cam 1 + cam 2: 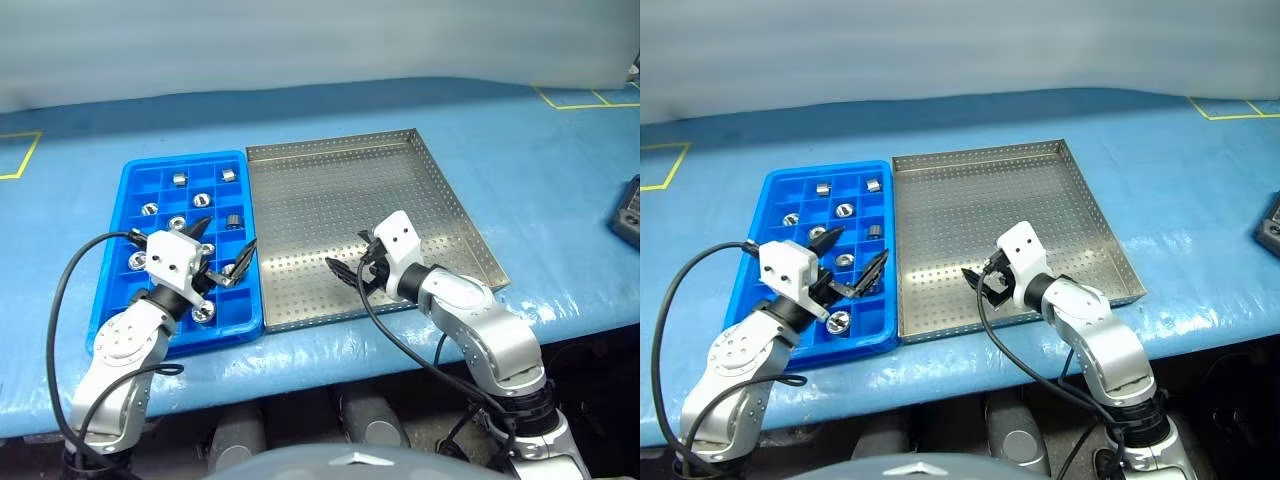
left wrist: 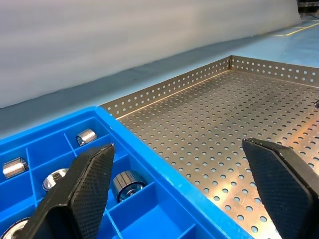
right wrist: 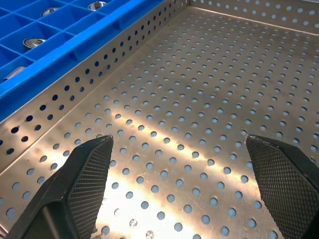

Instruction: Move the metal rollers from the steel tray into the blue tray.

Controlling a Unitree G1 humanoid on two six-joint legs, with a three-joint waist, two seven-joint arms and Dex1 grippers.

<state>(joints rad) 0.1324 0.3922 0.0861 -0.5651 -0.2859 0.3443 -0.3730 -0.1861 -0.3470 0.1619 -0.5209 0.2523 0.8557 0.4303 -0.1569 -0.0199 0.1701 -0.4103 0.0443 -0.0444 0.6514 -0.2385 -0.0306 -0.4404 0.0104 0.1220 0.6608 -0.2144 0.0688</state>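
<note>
1. Metal rollers are seen only in the compartments of the blue tray; none is visible on the steel tray.
2. Left gripper: jaws spread wide, empty, over the blue tray's near corner, where a descent could knock seated rollers.
3. Right gripper: jaws wide, empty; a further grasp would likely close on nothing.

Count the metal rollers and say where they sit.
10 rollers, all in the blue tray's compartments: six in its far rows, four near the open left claw, which may hide more. The steel tray holds none.
</note>
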